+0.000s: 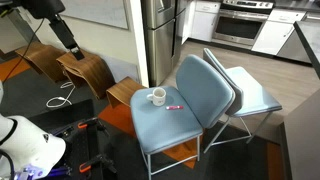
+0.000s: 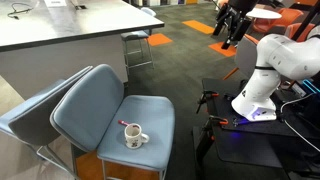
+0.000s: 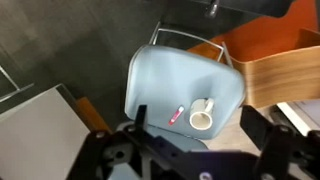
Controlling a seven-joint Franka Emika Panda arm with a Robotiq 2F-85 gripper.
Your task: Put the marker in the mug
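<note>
A white mug (image 1: 157,96) stands on the blue chair seat (image 1: 190,122). A pink-red marker (image 1: 173,106) lies flat on the seat right beside it. Both also show in an exterior view, the mug (image 2: 135,138) and the marker (image 2: 125,124), and in the wrist view, the mug (image 3: 202,117) and the marker (image 3: 177,115). My gripper (image 1: 70,45) is far from the chair and high above the floor; it also shows in an exterior view (image 2: 232,36). In the wrist view its fingers (image 3: 196,112) are spread wide and hold nothing.
A second blue chair (image 1: 250,92) stands back to back with the first. Curved wooden stools (image 1: 85,70) stand below the gripper, and one (image 1: 124,92) stands next to the chair. A steel fridge (image 1: 158,40) is behind. A grey counter (image 2: 70,30) and the white robot base (image 2: 262,85) are nearby.
</note>
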